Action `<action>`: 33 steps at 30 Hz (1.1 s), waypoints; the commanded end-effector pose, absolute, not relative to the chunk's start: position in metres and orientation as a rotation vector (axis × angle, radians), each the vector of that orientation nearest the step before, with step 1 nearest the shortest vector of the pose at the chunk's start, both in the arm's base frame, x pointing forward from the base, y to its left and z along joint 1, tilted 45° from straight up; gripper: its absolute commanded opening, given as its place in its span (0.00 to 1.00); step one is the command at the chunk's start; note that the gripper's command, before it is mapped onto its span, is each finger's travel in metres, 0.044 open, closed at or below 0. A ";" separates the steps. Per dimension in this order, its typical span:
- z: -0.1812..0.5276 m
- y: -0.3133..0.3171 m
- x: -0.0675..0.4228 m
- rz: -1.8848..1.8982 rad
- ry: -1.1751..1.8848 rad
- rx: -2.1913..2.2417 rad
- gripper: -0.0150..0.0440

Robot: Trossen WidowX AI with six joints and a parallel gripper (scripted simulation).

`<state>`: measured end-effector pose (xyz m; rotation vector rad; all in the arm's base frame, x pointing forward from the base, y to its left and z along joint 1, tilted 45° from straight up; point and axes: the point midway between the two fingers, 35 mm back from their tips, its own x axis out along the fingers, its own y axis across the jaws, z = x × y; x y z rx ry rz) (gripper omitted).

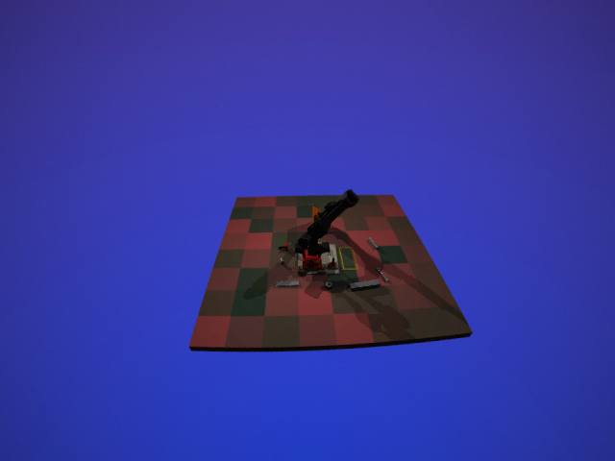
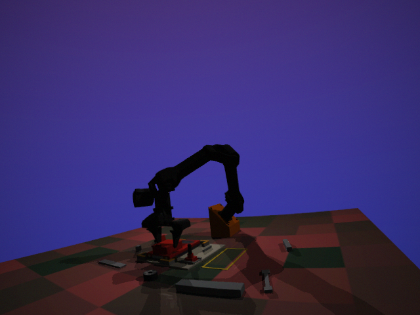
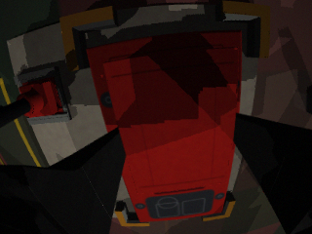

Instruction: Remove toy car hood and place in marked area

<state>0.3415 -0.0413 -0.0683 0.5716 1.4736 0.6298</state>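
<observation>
The red hood (image 3: 175, 122) (image 2: 167, 249) (image 1: 311, 257) sits on the toy car, which rests on a pale base plate (image 2: 212, 252) (image 3: 88, 127). My gripper (image 3: 175, 125) (image 2: 166, 242) (image 1: 310, 253) is down over the car, one dark finger against each long side of the hood. The fingers touch the hood's edges in the wrist view. The marked area (image 2: 235, 259) (image 1: 340, 257) (image 3: 24, 141) is a yellow outlined rectangle on the table just beside the base plate.
An orange block (image 2: 222, 224) stands at the arm's base. A long grey bar (image 2: 210, 288), a wrench (image 2: 266, 280), a small grey block (image 2: 287, 245), a flat plate (image 2: 111, 263) and a dark ring (image 2: 149, 275) lie around. A red lever part (image 2: 189, 256) stands on the plate.
</observation>
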 end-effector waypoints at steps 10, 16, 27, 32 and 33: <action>-0.067 -0.043 0.342 0.630 1.473 0.570 0.45; -0.064 -0.046 0.342 0.629 1.473 0.570 0.25; -0.059 -0.051 0.342 0.629 1.474 0.570 0.25; -0.057 -0.053 0.342 0.629 1.474 0.570 0.25; -0.056 -0.054 0.342 0.629 1.474 0.570 0.25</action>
